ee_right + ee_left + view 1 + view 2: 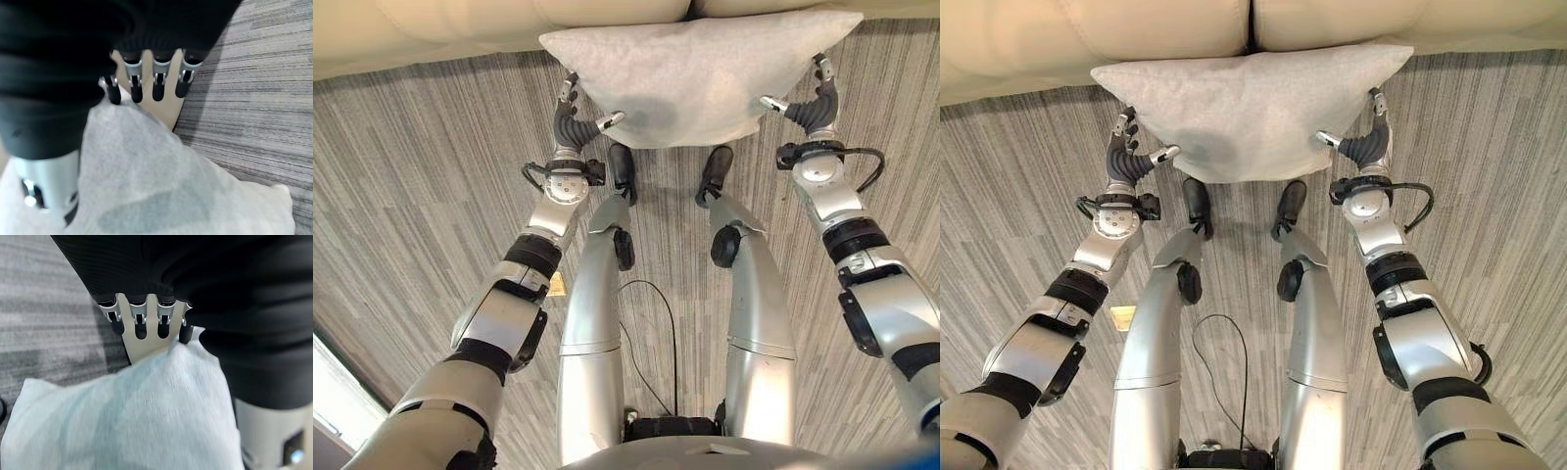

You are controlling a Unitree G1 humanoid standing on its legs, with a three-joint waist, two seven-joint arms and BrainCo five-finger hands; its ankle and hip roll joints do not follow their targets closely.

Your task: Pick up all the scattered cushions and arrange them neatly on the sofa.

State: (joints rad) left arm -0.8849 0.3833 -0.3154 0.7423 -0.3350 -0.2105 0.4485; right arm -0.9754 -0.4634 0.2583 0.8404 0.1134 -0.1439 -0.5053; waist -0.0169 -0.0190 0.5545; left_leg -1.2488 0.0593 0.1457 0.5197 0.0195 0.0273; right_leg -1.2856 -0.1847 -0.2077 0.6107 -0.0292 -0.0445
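Note:
A pale grey cushion hangs in front of me, carried between my two hands, with its far edge over the front of the cream sofa. My left hand presses the cushion's left side, fingers straight and thumb lying over the near face. My right hand presses the right side the same way. In the left wrist view the straight fingers lie along the cushion. The right wrist view shows its fingers straight beside the cushion.
Grey striped carpet runs up to the sofa's front. A small yellowish tag lies on the floor by my left arm. The sofa's two seat cushions meet at a seam straight ahead.

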